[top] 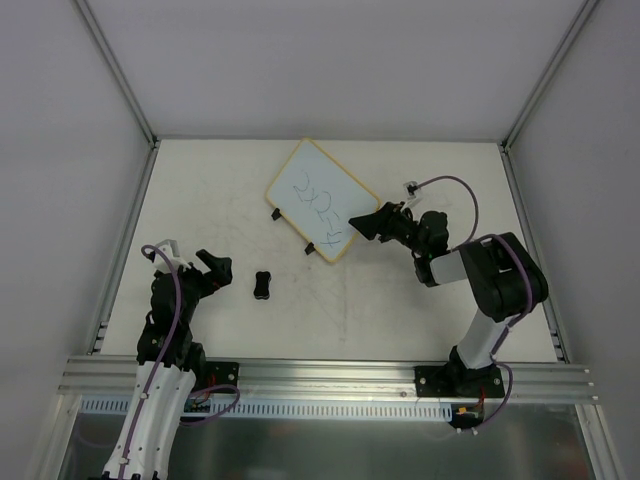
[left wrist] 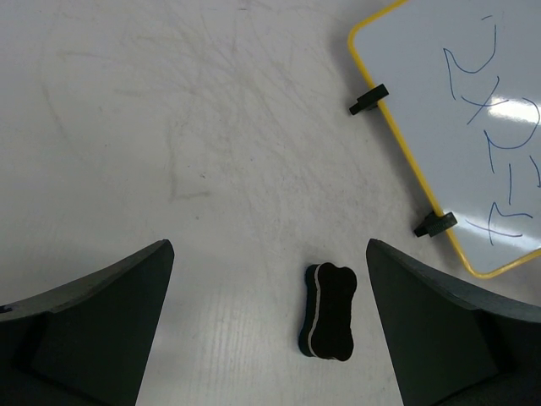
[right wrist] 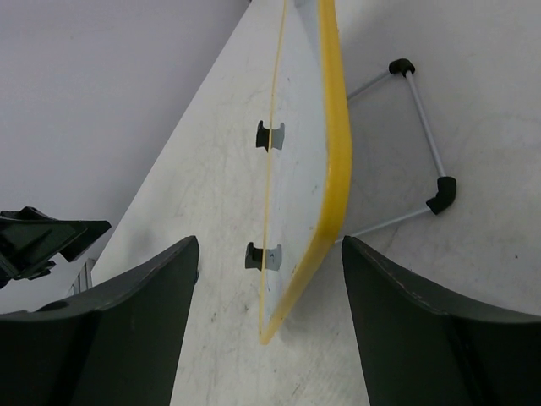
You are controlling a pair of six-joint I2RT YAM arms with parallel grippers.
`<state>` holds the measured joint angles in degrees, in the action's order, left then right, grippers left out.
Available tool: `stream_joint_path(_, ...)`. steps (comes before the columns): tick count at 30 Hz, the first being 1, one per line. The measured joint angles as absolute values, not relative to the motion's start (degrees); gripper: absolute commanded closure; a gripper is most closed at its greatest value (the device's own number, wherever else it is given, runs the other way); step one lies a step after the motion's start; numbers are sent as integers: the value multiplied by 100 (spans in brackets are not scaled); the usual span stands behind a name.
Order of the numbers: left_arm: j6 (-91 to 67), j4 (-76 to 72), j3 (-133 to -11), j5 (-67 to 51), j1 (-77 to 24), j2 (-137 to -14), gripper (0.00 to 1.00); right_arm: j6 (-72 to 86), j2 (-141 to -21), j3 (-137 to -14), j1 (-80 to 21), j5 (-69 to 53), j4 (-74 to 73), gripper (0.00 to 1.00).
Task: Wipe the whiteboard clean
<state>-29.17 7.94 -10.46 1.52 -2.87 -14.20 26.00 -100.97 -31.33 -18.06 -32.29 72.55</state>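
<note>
Both pincers stand spread, neither gripping anything. Left pincer (top: 214, 266): the eraser (left wrist: 330, 311) lies on the table (top: 400, 310) just ahead of the fingers, inside the gap but nearer the right-hand finger than the left, touching neither. The whiteboard (top: 322, 200) lies further ahead and to the right of this pincer, with its two black clips (left wrist: 368, 99) on the edge facing it and the blue scribbles (left wrist: 499, 127) unwiped. Right pincer (top: 366, 217): the board's yellow frame (right wrist: 338, 152) runs edge-on into the gap between the fingers. The jaws are wide and clear of it on both sides. The wrist view shows that the board is not flat on the table but tipped up on a rod stand.

Risks, as judged:
- The eraser is off-centre in the left gap, so one finger would likely reach it first and shove or spin it. It is small and low, and a poor pinch could squirt it out.
- The right pincer reaches only one corner region of the board. A hold there gives a pivot, and wiping pressure could swing the board on the smooth table. With no hold it would simply slide.
- A stroke coming in from the left pincer's side could snag on the clips.
- Both arms would be working over one small board, so contact between them is possible.
</note>
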Motion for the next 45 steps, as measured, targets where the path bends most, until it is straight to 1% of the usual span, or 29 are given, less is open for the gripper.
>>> stream_joint_path(3,-2917,794,-1046,152,-287,-1420,1,2648,-10243,-3326,-1813,-3240,7314,35)
stream_joint_path(4,-2917,792,-1046,152,-287,-1420,1,2659,-10280,-3356,-1815,-3238,7332,38)
stream_joint_path(5,-2917,792,-1046,152,-287,-1420,1,2663,-10313,-3365,-1815,-3238,7343,44)
stream_joint_path(7,-2917,792,-1046,150,-287,-1420,1,2672,-10366,-3365,-1817,-3238,7352,50)
stream_joint_path(8,-2915,790,-1046,148,-287,-1420,1,2685,-10394,-3365,-1822,-3238,7349,55)
stream_joint_path(9,-2915,788,-1046,128,-287,-1417,1,2681,-10425,-3369,-1822,-3238,7349,57)
stream_joint_path(10,-2912,784,-1046,95,-287,-1415,1,2696,-10455,-3387,-1824,-3240,7349,63)
stream_joint_path(11,-2910,775,-1046,45,-287,-1411,1,2698,-10492,-3417,-1826,-3242,7345,63)
stream_joint_path(13,-2912,740,-1035,27,-287,-1411,1,2718,-10538,-3468,-1826,-3242,7352,67)
stream_joint_path(15,-2910,711,-1035,-3,-287,-1452,1,2740,-10562,-3503,-1826,-3242,7349,73)
stream_joint_path(17,-2908,644,-1037,-47,-287,-1603,1,2759,-10562,-3509,-1826,-3242,7354,74)
stream_joint_path(18,-2906,631,-1048,-102,-287,-1730,1,2768,-10565,-3514,-1826,-3242,7354,78)
stream_joint_path(20,-2897,639,-1081,-180,-287,-2005,1,2783,-10567,-3516,-1826,-3242,7356,79)
stream_joint_path(21,-2886,646,-1127,-246,-287,-2185,1,2788,-10569,-3516,-1826,-3240,7356,85)
stream_joint_path(24,-2825,646,-1299,-397,-290,-2563,1,2869,-10578,-3516,-1826,-3247,7363,93)
stream_joint_path(25,-2805,637,-1345,-429,-290,-2624,1,2908,-10578,-3520,-1826,-3262,7378,94)
stream_joint_path(27,-2783,642,-1472,-469,-320,-2727,1,2941,-10586,-3544,-1826,-3284,7376,100)
stream_joint_path(30,-2783,628,-1684,-484,-456,-2895,1,2982,-10610,-3548,-1826,-3282,7380,100)
stream_joint_path(33,-2766,626,-1933,-438,-792,-3251,1,3011,-10630,-3557,-1826,-3284,7395,100)
stream_joint_path(37,-2655,635,-2392,-200,-1535,-4091,1,3022,-10650,-3579,-1826,-3284,7395,100)
stream_joint_path(41,-2515,681,-2788,-89,-1953,-4893,1,3035,-10652,-3581,-1826,-3284,7393,100)
stream_joint_path(45,-2364,932,-3065,-8,-2108,-5518,7,3061,-10669,-3607,-1817,-3315,7391,100)
